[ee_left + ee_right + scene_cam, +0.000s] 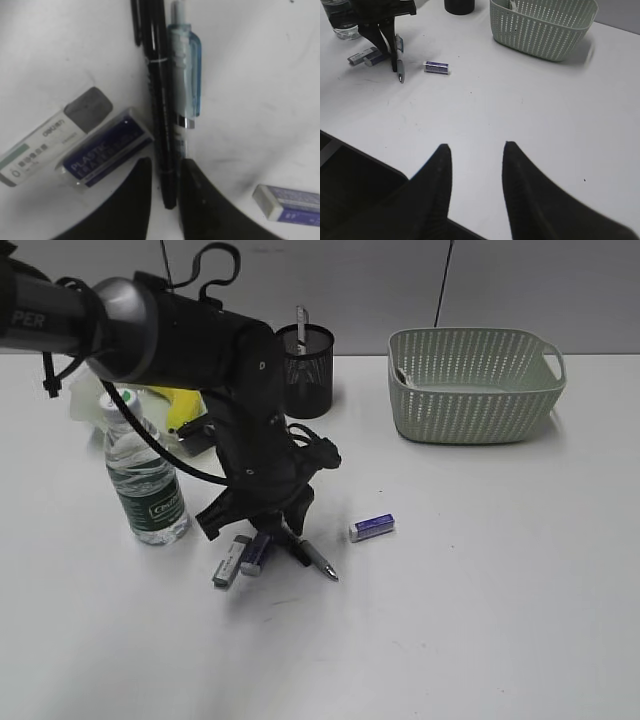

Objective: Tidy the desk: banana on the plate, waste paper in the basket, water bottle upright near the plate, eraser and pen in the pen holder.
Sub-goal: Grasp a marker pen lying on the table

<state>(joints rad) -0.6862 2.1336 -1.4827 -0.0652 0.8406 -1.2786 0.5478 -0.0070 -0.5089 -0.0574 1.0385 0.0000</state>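
Observation:
My left gripper (272, 532) is down at the desk (480, 590), open narrowly, with its jaws (165, 161) on either side of the end of a black pen (159, 100). A clear blue pen (185, 75) lies against it. A grey-white eraser (45, 142) and a blue eraser (105, 152) lie left of the jaws, and a third eraser (371, 528) lies to the right. The water bottle (148, 480) stands upright. The banana (183, 405) and the plate's edge (85, 405) show behind the arm. My right gripper (476, 147) is open and empty.
The black pen holder (307, 358) stands at the back with a pen in it. The green basket (475, 385) is at the back right with a pale lump at its left end; I cannot tell what it is. The desk's front edge is under my right gripper.

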